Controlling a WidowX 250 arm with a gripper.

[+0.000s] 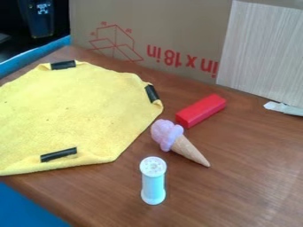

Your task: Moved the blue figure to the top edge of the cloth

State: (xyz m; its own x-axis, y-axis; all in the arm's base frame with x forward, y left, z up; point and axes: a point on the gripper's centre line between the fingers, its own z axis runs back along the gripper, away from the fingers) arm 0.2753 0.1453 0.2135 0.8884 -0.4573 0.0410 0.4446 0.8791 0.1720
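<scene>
Whether the jaws are parted, closed together or gripping something, I can't tell. The blue figure, by my reading the pale blue spool-shaped cylinder with flared white ends (153, 179), stands upright on the brown wooden table (248, 186) in the lower middle of the frame, off the yellow cloth (71, 115). The step in hand, I judge, is picking it up. Best to come straight down and grip the narrower waist, since the flared ends should help stop it slipping out. Mind the toy ice cream cone (177, 142) lying near it, just up and to the right; a wide approach from that side could nudge it. Then lift clear and carry it over the cloth towards the upper left, keeping away from the red block (201, 111). Set it down level between the two upper black strips (63, 65), and release gently: a footing on the rumpled hem could tip it
</scene>
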